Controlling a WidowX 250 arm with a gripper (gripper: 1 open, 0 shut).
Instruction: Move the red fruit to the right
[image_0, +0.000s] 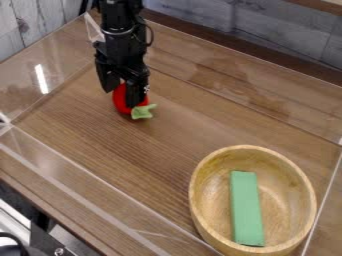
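views: 1 only, nothing shared | pos: high, off the near-left corner of brown wood-grain table (201, 110) | facing: down + across twd grey plank back wall (287, 30) | range: close-mid, black robot arm (118, 25) cut off at top edge, round wooden bowl (214, 170) nearest cam

Gripper (122, 88) fingers cover most of red fruit (127, 101); arm cut off at top edge.

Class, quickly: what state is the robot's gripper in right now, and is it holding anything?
Gripper: open, fingers straddling the red fruit on the table; not yet gripping it.
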